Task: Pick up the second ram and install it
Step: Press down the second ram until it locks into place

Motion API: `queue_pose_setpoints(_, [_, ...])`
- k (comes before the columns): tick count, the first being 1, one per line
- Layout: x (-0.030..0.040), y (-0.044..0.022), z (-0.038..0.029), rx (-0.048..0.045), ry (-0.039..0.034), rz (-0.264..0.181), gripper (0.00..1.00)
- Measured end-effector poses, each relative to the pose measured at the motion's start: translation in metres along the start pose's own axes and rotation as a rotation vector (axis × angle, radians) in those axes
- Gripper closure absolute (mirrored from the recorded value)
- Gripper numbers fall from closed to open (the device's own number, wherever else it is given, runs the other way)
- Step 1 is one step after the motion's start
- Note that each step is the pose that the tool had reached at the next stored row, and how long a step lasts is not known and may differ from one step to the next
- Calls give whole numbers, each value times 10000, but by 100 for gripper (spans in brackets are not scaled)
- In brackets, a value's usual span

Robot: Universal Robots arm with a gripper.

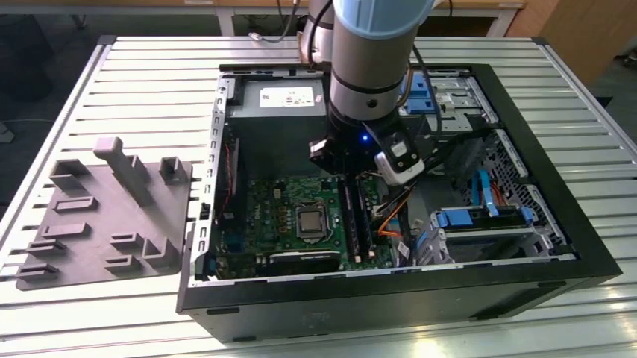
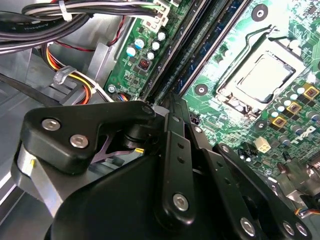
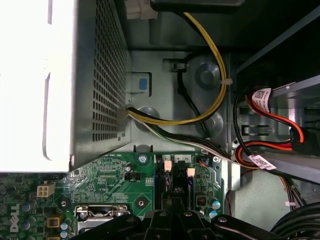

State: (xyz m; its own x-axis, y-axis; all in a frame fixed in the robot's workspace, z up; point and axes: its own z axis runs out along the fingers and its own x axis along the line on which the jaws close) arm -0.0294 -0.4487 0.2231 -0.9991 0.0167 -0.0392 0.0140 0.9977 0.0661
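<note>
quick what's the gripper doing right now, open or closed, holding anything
Gripper: low over the motherboard's memory slots inside the computer case; open or closed, and whether it holds the second ram, cannot be told.

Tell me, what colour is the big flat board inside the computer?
Green. The motherboard shows best in the second wrist view.

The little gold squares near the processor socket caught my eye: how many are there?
3 gold squares in the second wrist view, in one row beside the processor socket; others may be hidden.
</note>
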Motion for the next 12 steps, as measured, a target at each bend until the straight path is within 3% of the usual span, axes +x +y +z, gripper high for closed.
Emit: queue_pose_setpoints(12, [2, -1, 35, 5, 2, 0, 89])
